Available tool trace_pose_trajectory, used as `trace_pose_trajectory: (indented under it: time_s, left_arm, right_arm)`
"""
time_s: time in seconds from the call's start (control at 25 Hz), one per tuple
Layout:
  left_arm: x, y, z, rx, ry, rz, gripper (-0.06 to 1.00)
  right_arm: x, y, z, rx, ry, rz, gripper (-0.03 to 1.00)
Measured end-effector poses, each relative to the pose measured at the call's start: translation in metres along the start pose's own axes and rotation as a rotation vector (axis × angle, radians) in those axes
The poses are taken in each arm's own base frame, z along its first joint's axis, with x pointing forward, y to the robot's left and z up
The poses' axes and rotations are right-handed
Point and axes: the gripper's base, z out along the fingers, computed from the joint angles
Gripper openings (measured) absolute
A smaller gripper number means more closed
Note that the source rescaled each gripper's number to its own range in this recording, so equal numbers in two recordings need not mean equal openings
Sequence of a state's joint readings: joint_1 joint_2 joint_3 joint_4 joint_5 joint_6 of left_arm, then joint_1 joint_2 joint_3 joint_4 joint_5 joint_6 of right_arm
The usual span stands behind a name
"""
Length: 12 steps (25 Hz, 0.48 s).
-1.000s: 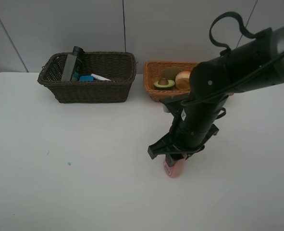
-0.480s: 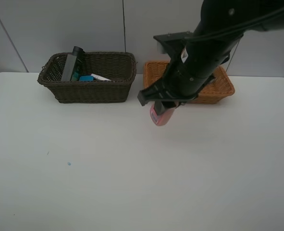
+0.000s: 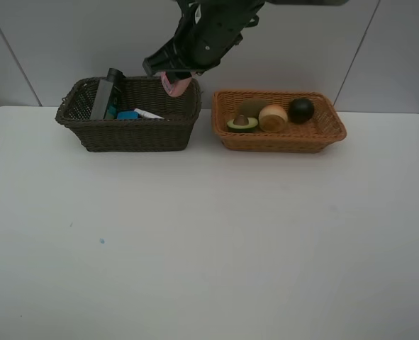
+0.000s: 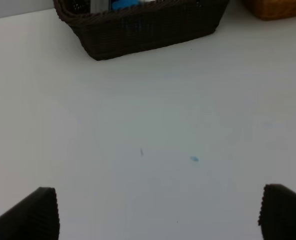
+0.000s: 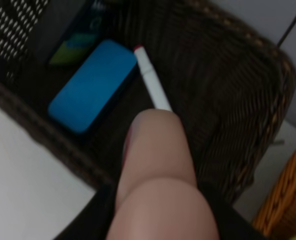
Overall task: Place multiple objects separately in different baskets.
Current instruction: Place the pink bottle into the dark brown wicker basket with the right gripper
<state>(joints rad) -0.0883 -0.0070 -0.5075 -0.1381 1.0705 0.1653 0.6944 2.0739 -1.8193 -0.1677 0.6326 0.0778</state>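
Exterior high view: the right gripper [image 3: 174,76] hangs above the dark brown basket [image 3: 135,134], over its right-hand end, its claw pinching the pink bottle [image 3: 174,85], which points down toward the basket's interior and is clear of the rim. The right arm [image 3: 213,32] enters from the top edge at about 12 o'clock. Inside the dark brown basket, the dark green pump bottle [image 3: 104,95] leans against the left end at about 9 o'clock; the blue eraser block [image 3: 127,115] lies near the front wall, and the white-pink marker [image 3: 149,113] lies just to its right. The light orange basket [image 3: 278,138] stands just beside the dark one, at its 3 o'clock, on the white table [image 3: 209,241]. It holds the halved avocado [image 3: 242,123] at the left, cut face up, the brown kiwi [image 3: 251,108] behind it, the orange bun [image 3: 272,117] in the middle and the dark mangosteen [image 3: 300,110] toward the right.

Right wrist view: the pink bottle [image 5: 158,170] fills the foreground, above the basket floor where the blue eraser block [image 5: 95,85] and the white-pink marker [image 5: 152,85] lie side by side.

Left wrist view: the left gripper [image 4: 158,212] is spread wide and holds nothing; its two dark fingertips [image 4: 35,215] show at the corners, over bare table, with the dark brown basket [image 4: 142,27] ahead.
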Motion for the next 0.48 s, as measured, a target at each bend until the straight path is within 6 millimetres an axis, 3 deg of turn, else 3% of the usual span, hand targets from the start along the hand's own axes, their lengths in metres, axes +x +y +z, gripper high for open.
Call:
trace_pose_trajectory:
  time_s: [0.16, 0.28, 0.48]
  left_arm:
    - [0.000, 0.000, 0.000, 0.000, 0.000, 0.000, 1.00]
    - [0.000, 0.000, 0.000, 0.000, 0.000, 0.000, 1.00]
    - [0.000, 0.000, 0.000, 0.000, 0.000, 0.000, 1.00]
  right_arm:
    - [-0.013, -0.015, 0.034, 0.022, -0.040, 0.035, 0.27]
    - [-0.012, -0.025, 0.060, 0.023, -0.047, 0.074, 0.27]
    - [0.007, -0.038, 0.098, 0.012, -0.014, 0.143, 0.27]
